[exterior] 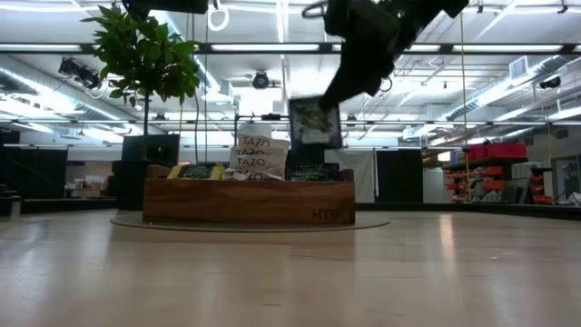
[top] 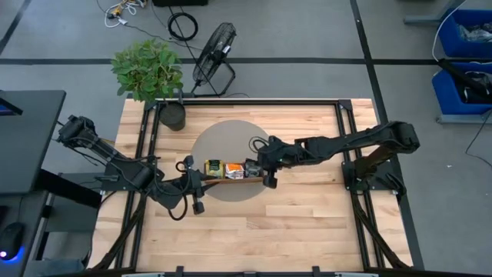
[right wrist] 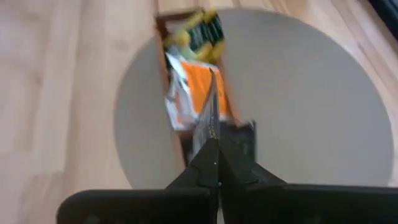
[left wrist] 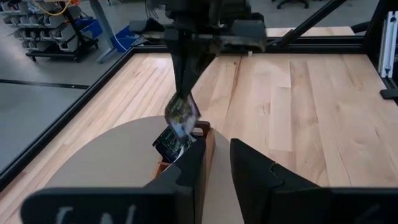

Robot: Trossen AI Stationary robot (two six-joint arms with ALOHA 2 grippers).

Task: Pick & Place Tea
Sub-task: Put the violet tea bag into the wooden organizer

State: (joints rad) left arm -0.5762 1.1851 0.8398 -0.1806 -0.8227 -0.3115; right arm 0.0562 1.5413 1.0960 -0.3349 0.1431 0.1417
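Right gripper [top: 264, 174] sits at the three-o'clock end of the wooden tray [top: 231, 178] in the high view, fingers pinched shut on a tea sachet; the left gripper [top: 194, 183] waits at the tray's nine-o'clock end, holding nothing, its jaws only narrowly apart. Yellow-green and orange-and-white sachets fill the tray, which lies on a round grey mat [top: 231, 138].

From the low view, the held sachet [exterior: 315, 123] hangs clear above the tray's right end, a dark square with a pale centre, tilted slightly. Other sachets stand upright in the tray below.

Seen from the left wrist, the sachet [left wrist: 181, 116] dangles by its top edge from the right arm's fingers, bending a little: it is probably very light, thin and floppy paper, so a firm pinch near an edge seems the best hold.

Through the right wrist camera, the sachet [right wrist: 205, 121] shows edge-on between the shut fingertips, over the orange sachets.
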